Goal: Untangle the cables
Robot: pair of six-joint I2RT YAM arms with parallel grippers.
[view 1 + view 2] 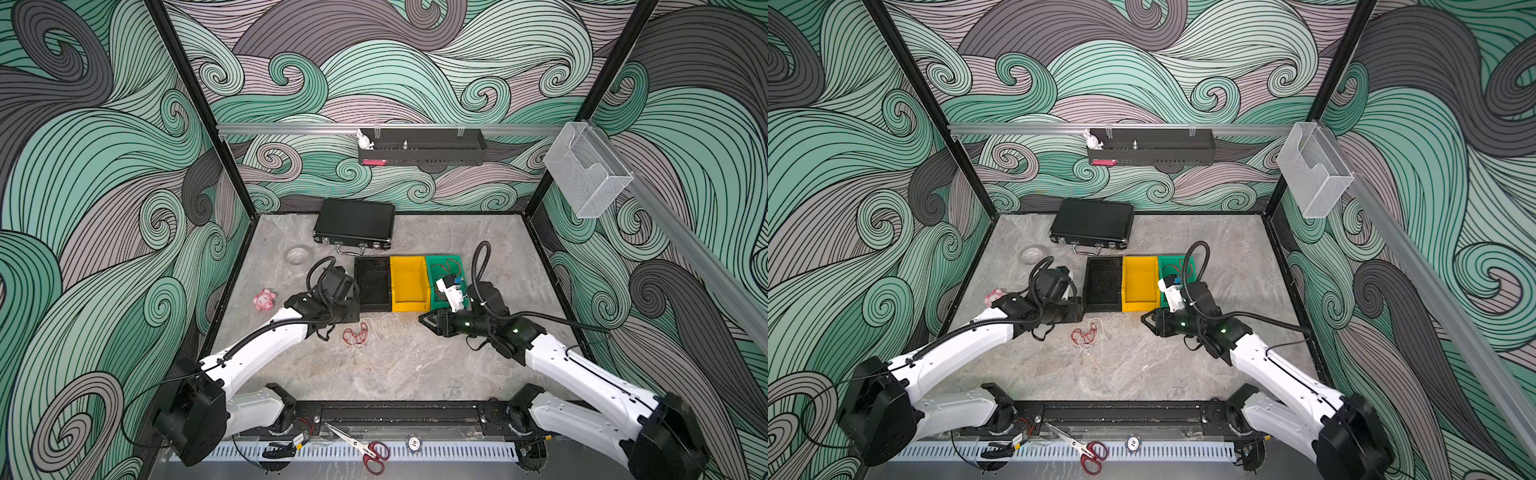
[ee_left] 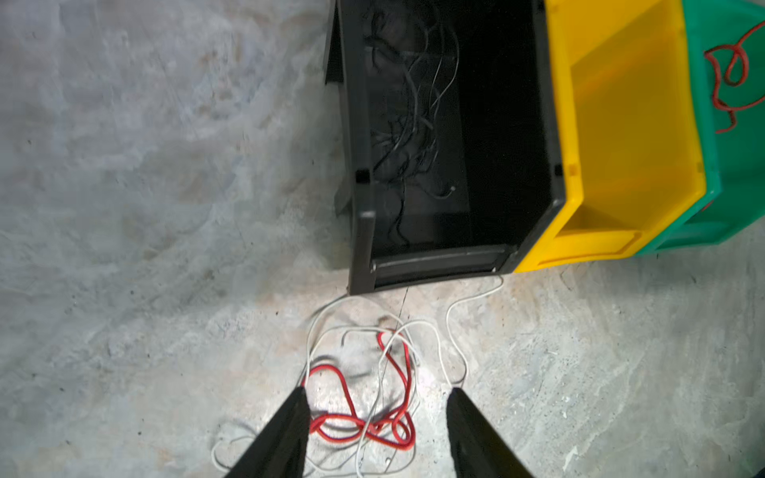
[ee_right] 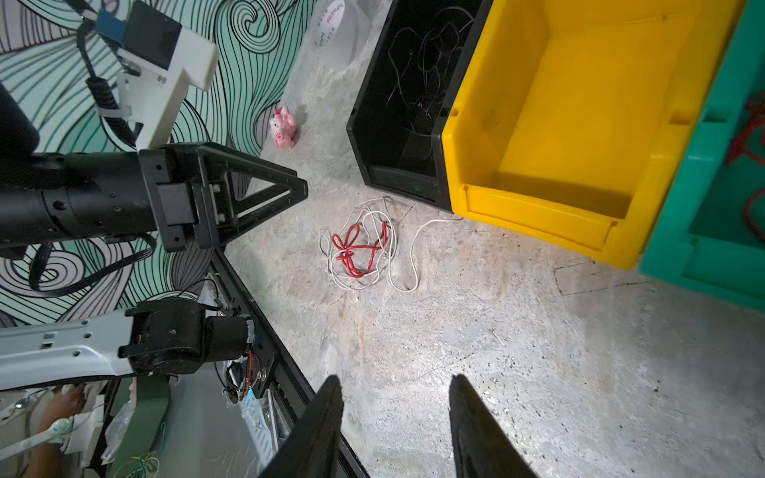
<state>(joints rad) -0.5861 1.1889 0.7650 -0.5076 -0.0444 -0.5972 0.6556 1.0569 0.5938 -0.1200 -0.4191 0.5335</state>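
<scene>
**Cables, red and white, tangled, loose on table**

Top views: cables (image 1: 358,334) just before black bin (image 1: 372,309), near left gripper (image 1: 355,311), apart from right gripper (image 1: 422,320); left wrist: cables beneath the parted, empty jaws; right wrist: jaws parted, empty, cables well ahead.

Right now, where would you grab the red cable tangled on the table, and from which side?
Probably from straight above, on the red cable where a loop bulges from the knot: it lies flat on the table, and fewer white cable strands cross there.
</scene>
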